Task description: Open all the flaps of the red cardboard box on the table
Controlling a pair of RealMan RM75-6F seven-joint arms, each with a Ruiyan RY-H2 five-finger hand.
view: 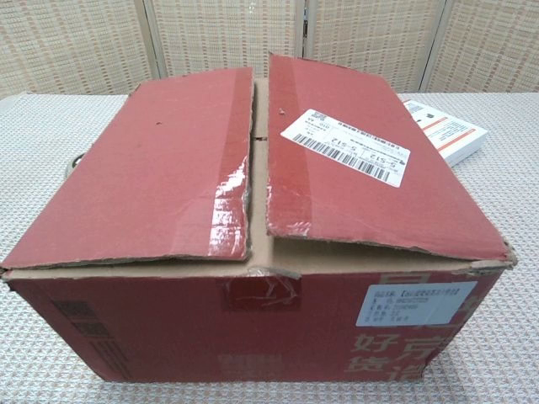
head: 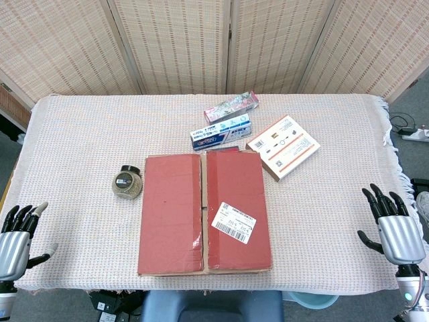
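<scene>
The red cardboard box [head: 204, 211] stands at the table's near middle and fills the chest view [view: 253, 252]. Its two long top flaps lie folded down, the left flap [head: 171, 213] and the right flap [head: 238, 208] meeting at a narrow central seam with torn tape. A white shipping label [head: 233, 222] sits on the right flap. My left hand [head: 17, 241] hovers at the table's near left corner, fingers spread, holding nothing. My right hand [head: 392, 228] hangs off the near right edge, also spread and holding nothing. Neither hand shows in the chest view.
A small jar with a black lid [head: 127, 182] stands just left of the box. Behind the box lie a blue-white carton [head: 221, 132], a pink patterned carton [head: 231, 106] and a flat white-orange box [head: 283, 147]. The woven tablecloth [head: 80, 134] covers the table.
</scene>
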